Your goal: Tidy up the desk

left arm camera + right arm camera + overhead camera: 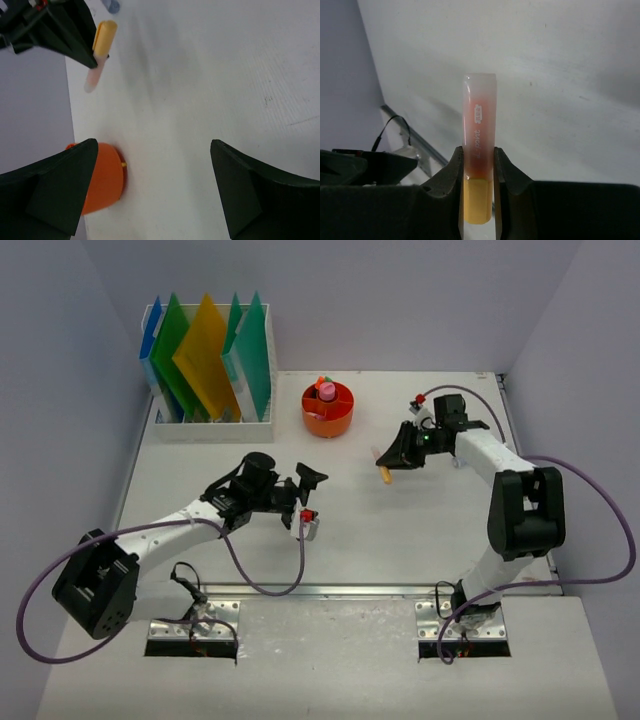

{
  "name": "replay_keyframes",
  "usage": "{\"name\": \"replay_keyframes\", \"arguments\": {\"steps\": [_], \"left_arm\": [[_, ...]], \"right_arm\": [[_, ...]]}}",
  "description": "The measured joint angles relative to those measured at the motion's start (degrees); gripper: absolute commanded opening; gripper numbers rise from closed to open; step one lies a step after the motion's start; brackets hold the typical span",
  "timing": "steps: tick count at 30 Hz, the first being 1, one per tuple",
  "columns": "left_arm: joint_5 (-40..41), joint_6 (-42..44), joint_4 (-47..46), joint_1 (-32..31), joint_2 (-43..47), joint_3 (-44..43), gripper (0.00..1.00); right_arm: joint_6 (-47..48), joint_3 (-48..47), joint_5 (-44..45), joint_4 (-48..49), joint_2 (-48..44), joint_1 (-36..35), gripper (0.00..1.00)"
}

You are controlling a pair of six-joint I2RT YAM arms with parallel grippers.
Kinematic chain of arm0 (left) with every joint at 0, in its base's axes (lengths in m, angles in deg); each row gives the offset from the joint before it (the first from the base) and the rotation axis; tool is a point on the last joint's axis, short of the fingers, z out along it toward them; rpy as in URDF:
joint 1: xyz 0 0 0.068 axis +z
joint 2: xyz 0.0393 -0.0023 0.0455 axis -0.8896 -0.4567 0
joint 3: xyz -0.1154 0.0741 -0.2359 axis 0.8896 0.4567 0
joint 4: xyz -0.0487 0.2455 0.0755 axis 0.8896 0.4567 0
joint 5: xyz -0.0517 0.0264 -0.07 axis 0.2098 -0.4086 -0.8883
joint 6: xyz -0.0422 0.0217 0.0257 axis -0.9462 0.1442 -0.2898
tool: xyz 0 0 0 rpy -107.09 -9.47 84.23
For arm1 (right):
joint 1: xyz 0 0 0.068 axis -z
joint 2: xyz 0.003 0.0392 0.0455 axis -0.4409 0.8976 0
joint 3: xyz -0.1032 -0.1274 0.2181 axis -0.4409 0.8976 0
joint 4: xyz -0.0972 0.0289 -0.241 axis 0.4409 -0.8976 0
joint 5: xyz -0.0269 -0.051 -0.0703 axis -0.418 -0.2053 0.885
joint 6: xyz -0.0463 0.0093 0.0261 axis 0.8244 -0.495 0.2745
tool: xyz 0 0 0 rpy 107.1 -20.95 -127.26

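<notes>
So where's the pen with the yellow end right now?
The pen is pinched in the right gripper, a bit right of centre in the top view, just right of the orange cup.

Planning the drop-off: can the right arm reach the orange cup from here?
Probably yes. The right claw, shut on the highlighter, sits close to the orange cup with only bare desk between.

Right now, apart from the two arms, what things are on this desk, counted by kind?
white file rack: 1
coloured folders standing in it: 5
orange pot: 1
highlighter, held in the right gripper: 1
small clear bluish object by the right arm: 1
Total: 9, leaving out the pot's small contents, which are too small to count.
</notes>
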Motion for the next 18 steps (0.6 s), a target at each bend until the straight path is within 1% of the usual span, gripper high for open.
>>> {"name": "replay_keyframes", "arguments": {"steps": [3, 7, 13, 18], "left_arm": [[-0.8, 7.3, 0.1, -3.7, -3.8, -2.1, 0.88], [-1.2, 12.5, 0.9, -7.8, -8.5, -6.8, 0.88], [-1.2, 13.9, 3.9, -11.7, -15.9, -16.0, 0.87], [-1.2, 13.7, 7.2, -13.5, -21.4, -23.2, 0.81]], "right_arm": [[-4.5, 4.5, -1.6, -0.9, 0.4, -0.1, 0.00], [-7.8, 6.4, -1.3, -3.1, 0.3, -0.9, 0.00], [-12.4, 11.0, -1.6, -1.6, -3.1, -2.9, 0.00], [-14.6, 12.1, -1.7, -1.2, -4.8, -4.6, 0.00]]}}
